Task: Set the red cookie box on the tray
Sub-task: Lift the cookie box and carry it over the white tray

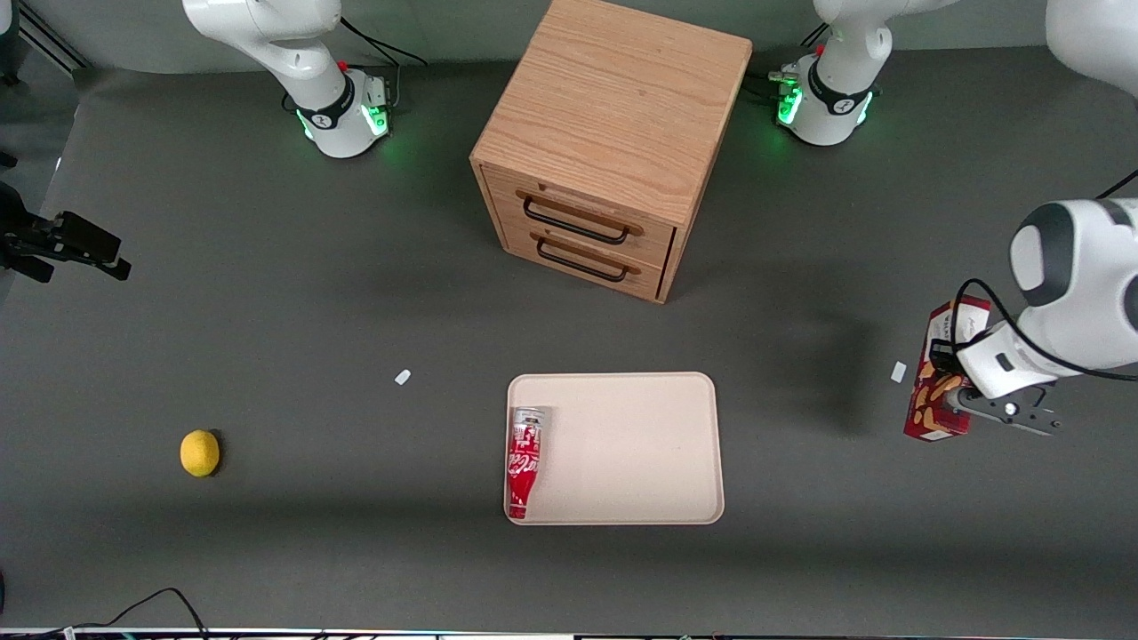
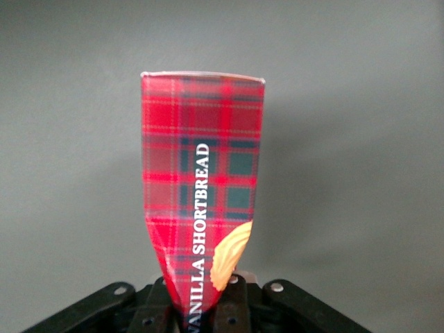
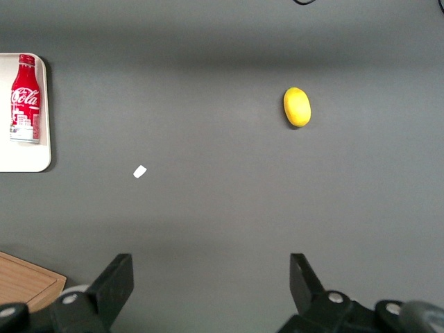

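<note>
The end effector (image 1: 996, 411) is clamped on the middle of the red cookie box (image 1: 941, 373), held toward the working arm's end of the table (image 1: 267, 356), well apart from the tray (image 1: 640, 444); the carton looks pinched, so slipping or crushing is risked; the cola bottle (image 1: 524, 460) occupies one tray edge.

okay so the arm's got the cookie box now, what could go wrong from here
1. The end effector pinches the red cookie box near its middle, so the carton might swing or slip.
2. A cola bottle already lies on the tray; a careless set-down could knock it.
</note>
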Robot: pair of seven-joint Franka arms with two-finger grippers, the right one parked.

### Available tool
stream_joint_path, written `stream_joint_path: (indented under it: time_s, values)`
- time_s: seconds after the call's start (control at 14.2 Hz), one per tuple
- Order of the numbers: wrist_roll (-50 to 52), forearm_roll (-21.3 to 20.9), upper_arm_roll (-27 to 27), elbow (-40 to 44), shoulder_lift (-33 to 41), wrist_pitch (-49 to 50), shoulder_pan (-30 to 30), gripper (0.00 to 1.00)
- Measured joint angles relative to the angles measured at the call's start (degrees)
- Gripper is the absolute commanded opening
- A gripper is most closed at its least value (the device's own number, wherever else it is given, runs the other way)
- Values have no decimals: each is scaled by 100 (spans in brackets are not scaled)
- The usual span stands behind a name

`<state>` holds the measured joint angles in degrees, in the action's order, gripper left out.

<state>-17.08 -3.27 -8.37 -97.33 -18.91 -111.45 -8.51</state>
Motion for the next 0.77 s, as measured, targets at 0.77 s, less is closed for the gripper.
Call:
stream_joint_path:
  time_s: [0.77]
  values:
    - [3745,157,-941,1889,-873,474,1124,0]
